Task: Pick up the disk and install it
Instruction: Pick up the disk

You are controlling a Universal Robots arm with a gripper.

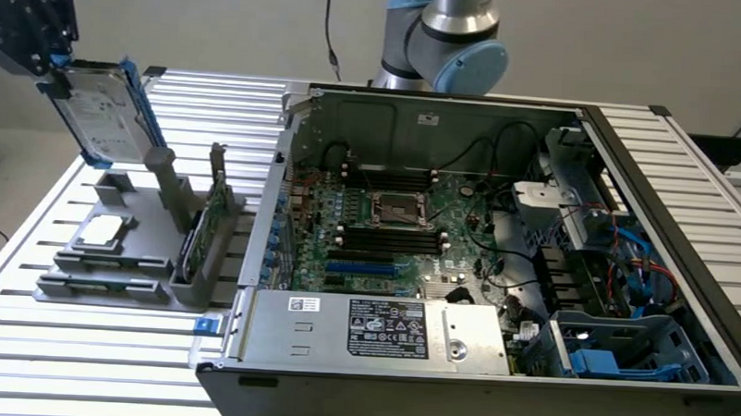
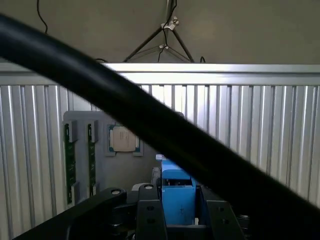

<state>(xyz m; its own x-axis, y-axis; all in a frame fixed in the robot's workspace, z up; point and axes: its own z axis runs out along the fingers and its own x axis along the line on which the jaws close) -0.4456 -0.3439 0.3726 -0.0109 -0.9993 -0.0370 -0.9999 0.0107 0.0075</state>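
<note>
The disk [image 1: 103, 115], a silver-grey drive with a white label and a blue frame, hangs tilted in the air at the exterior view's upper left. My gripper [image 1: 57, 72] is shut on its upper end. The disk's lower end is just above the grey holder [image 1: 109, 287] on the slatted table. In the wrist view the disk's blue frame [image 2: 177, 195] sits clamped in my gripper [image 2: 182, 222], with one black finger [image 2: 150, 220] on each side.
The holder carries a small square silver chip [image 1: 104, 231] and an upright green circuit card [image 1: 203, 230]. An open computer case [image 1: 667, 181] with blue drive bays [image 1: 624, 351] lies to the exterior view's right. A black cable [image 2: 150, 125] crosses the wrist view.
</note>
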